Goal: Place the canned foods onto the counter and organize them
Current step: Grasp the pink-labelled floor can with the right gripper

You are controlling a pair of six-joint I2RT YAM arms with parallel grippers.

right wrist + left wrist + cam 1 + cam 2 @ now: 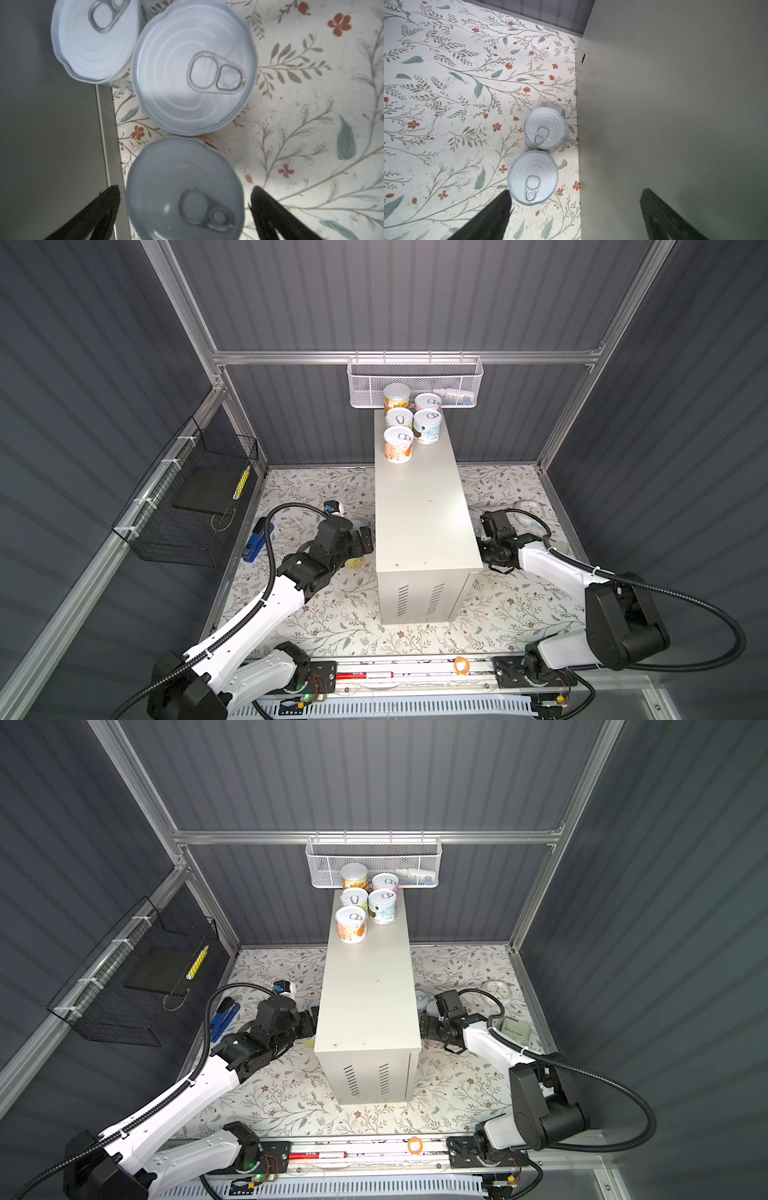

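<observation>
Several canned foods stand grouped at the far end of the beige counter. My left gripper hangs open low beside the counter's left side. Two silver-lidded cans stand on the floral floor just ahead of it, the nearer one by one fingertip. On the counter's right side, my right gripper is open around the nearest can, with small gaps at both fingers. Two more cans stand beyond it. In the top left view the counter partly hides my right gripper.
A white mesh basket hangs on the back wall right behind the counter's cans. A black wire basket is on the left wall. A blue stapler lies left of the left arm; a white clock lies behind the right arm.
</observation>
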